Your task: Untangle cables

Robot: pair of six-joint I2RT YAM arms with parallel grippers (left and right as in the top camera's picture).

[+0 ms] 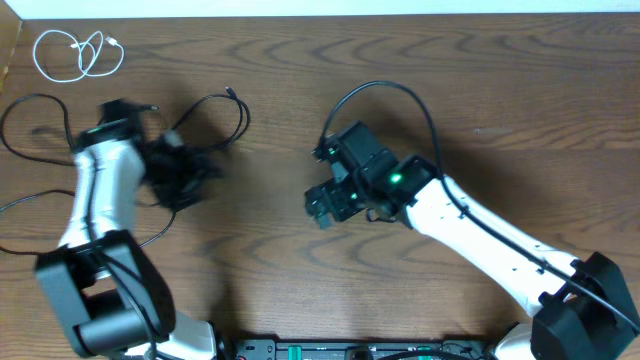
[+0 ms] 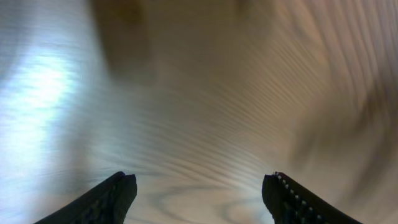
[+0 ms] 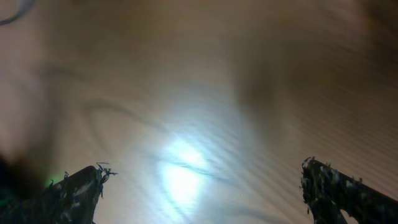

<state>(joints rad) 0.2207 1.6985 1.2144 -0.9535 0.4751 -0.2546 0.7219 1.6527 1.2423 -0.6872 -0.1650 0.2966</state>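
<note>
A short white cable (image 1: 78, 53) lies coiled at the table's far left corner. Thin black cables (image 1: 232, 108) loop around my left arm, one plug end (image 1: 230, 92) pointing away from me. Another black loop (image 1: 12, 115) lies at the left edge. My left gripper (image 1: 184, 176) is blurred, over a dark tangle; in its wrist view the left gripper (image 2: 200, 183) is open with only wood grain between the fingers. My right gripper (image 1: 323, 206) hovers mid-table, away from the cables; the right gripper (image 3: 204, 171) is wide open and empty.
A thick black wire (image 1: 400, 92) arcs over the right arm and belongs to it. A dark curved line (image 3: 12, 15) shows faintly at the top left of the right wrist view. The table's back edge (image 1: 320, 14) runs along the top.
</note>
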